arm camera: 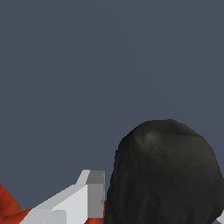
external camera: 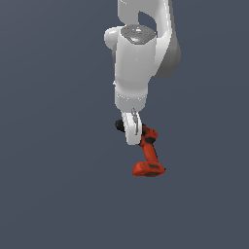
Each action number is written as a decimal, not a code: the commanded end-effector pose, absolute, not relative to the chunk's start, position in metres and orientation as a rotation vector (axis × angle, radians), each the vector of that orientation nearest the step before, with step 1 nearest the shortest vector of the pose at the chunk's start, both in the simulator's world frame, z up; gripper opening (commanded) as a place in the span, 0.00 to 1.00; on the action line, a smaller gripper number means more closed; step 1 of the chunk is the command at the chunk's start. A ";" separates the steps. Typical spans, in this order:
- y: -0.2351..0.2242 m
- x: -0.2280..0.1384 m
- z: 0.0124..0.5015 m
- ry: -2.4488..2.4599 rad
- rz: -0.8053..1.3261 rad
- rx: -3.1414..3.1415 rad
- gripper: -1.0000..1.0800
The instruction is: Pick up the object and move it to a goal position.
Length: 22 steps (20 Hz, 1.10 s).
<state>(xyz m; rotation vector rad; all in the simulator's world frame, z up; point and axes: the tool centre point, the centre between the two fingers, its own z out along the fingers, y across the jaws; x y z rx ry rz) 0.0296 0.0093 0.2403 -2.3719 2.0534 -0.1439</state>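
The red-orange drill point(external camera: 148, 155) hangs under my white arm in the middle of the exterior view, its black chuck end point(external camera: 119, 125) toward that view's left and its blocky red base point(external camera: 148, 168) lowest. My gripper point(external camera: 131, 133) is shut on the drill's body just behind the chuck; one white finger point(external camera: 130, 129) covers part of it. In the wrist view the black chuck point(arm camera: 164, 175) fills the near field, with a white finger point(arm camera: 72, 201) pressed beside it and bits of red body point(arm camera: 8, 203) showing.
A plain dark grey-blue surface point(external camera: 48, 194) fills both views. The white arm point(external camera: 141, 58) comes down from above the drill. Nothing else shows.
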 end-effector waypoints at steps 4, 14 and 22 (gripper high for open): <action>0.024 0.049 0.296 2.048 -0.152 -2.367 0.00; 0.044 0.075 0.364 2.043 -0.149 -2.369 0.00; 0.052 0.088 0.394 2.040 -0.147 -2.369 0.00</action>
